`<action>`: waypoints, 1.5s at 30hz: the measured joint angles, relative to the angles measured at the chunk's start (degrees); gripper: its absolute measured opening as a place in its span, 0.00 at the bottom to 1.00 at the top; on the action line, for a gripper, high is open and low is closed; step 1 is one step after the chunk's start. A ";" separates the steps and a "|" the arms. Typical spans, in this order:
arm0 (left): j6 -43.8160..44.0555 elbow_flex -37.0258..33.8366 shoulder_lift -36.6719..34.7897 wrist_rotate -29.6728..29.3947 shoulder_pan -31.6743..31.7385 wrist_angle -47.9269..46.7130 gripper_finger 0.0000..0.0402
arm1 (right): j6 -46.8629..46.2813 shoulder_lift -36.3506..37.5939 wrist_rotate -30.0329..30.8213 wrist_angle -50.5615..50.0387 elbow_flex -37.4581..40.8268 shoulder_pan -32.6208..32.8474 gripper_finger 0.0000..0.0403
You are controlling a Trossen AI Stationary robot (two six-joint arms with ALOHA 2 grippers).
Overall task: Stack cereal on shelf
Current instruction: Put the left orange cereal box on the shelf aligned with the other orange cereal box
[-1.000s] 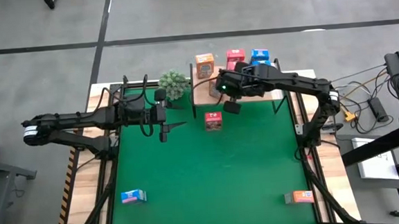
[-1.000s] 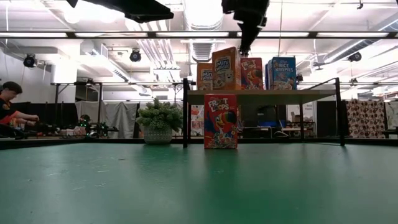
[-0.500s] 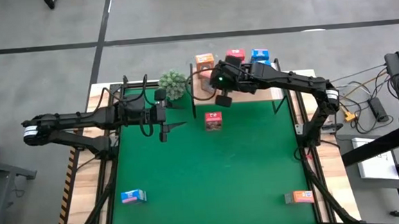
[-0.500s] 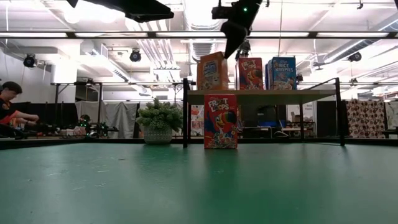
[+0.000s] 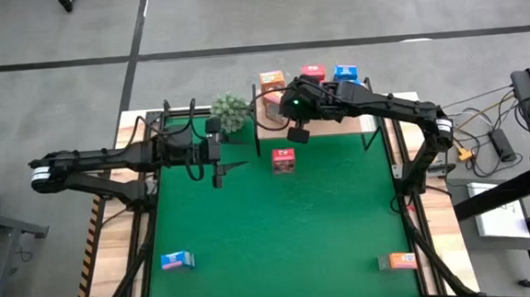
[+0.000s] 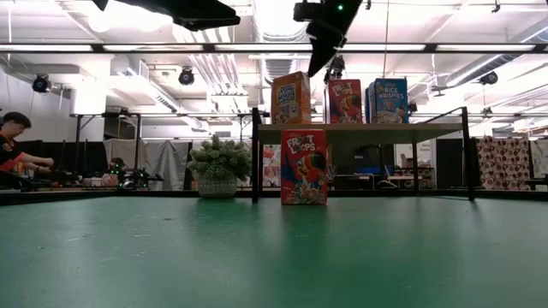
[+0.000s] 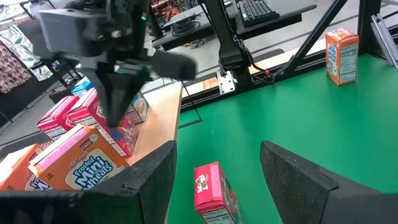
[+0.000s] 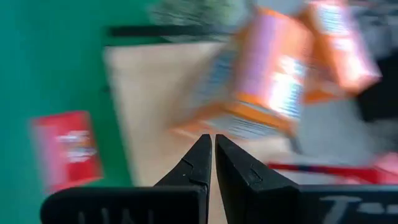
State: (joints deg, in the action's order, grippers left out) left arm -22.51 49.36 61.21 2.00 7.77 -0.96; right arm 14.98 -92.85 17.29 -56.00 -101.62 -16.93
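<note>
R gripper, shut & empty over the shelf, is nudging orange box into place; L gripper waits open.

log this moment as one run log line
right gripper: shut, empty, above orange cardboard cereal box on wooden shelf | left gripper: open, waiting left | red cardboard cereal box: upright on table

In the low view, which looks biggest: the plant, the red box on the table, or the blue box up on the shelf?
1. Plant and red box: alike, unsure.
2. Blue box: smallest, though it stands farther back.
</note>
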 joint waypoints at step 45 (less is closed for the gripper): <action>-0.54 -0.01 0.00 -0.02 0.00 0.72 0.54 | 4.14 -0.86 0.88 5.46 1.55 -5.15 0.03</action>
State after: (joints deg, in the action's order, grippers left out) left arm -23.05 49.35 61.21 1.98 7.77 -0.23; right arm 19.12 -93.71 18.17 -50.55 -100.07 -22.08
